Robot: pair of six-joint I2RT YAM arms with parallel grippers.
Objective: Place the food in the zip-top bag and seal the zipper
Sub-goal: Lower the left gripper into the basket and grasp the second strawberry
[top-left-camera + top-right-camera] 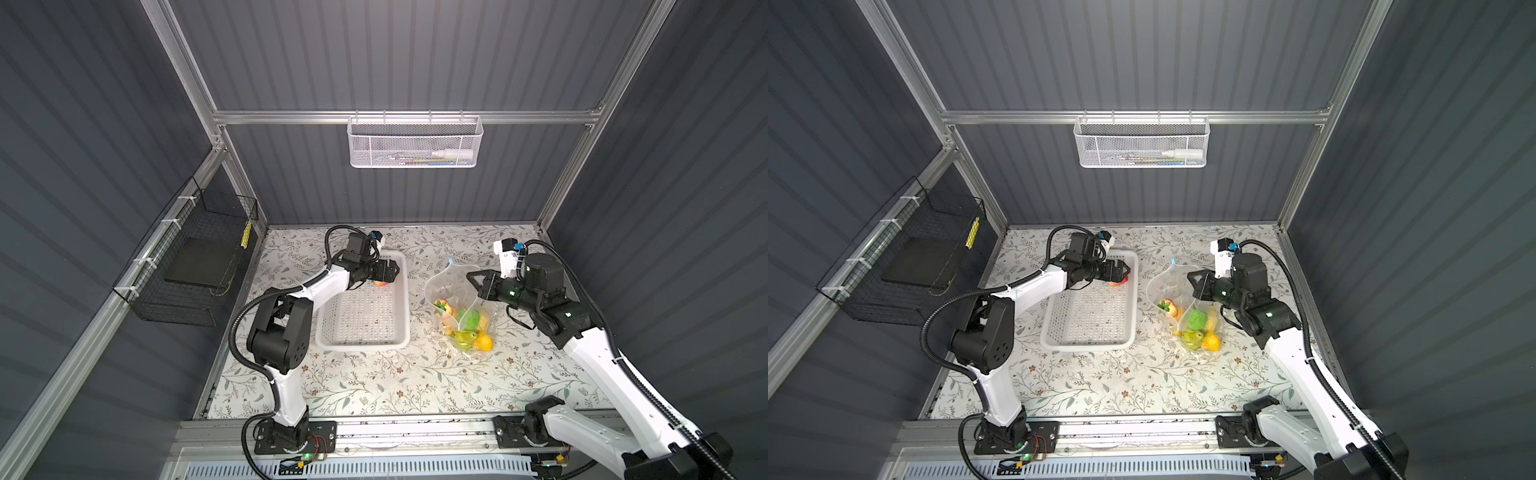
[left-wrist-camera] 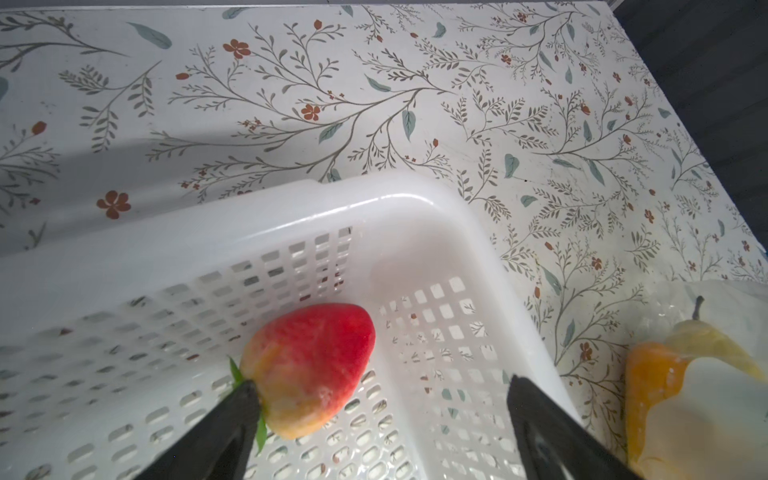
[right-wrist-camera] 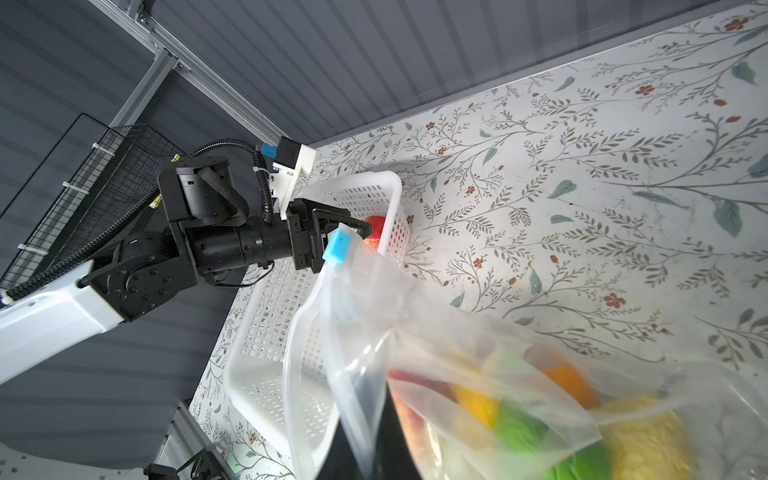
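Spread wide at the left end effector (image 2: 380, 386) and gripping nothing. Lowered into the far corner of the basket (image 1: 361, 345), seen in both top views (image 1: 1121, 272). Between its fingers in the left wrist view: a peach (image 2: 309, 365), red fading to yellow-orange, lying on the perforated floor. One finger (image 2: 245, 399) right at the green leaf end, the other beside the basket wall and apart from the fruit. Nothing else visible in the basket. Just right of the basket on the floral worktop (image 1: 374, 386): the bag (image 1: 449, 282), clear and crinkly, bottom resting on the worktop, mouth lifted and gaping. Zipper (image 3: 287, 374) unsealed, with the blue slider (image 3: 337, 246) parked at the far end of the mouth. Pinched shut at the right end effector (image 1: 470, 275), clamped on the bag's mouth edge on the right side and holding that edge up. In the right wrist view, only a dark finger behind the film near the frame's lower edge. Heaped in the bag's lower part: the food (image 1: 467, 328), among it a second peach (image 1: 441, 305), a round green fruit (image 1: 469, 319), a pear (image 1: 465, 337), a lemon (image 1: 484, 343) and, in the right wrist view, something orange (image 3: 569, 382), blurred.
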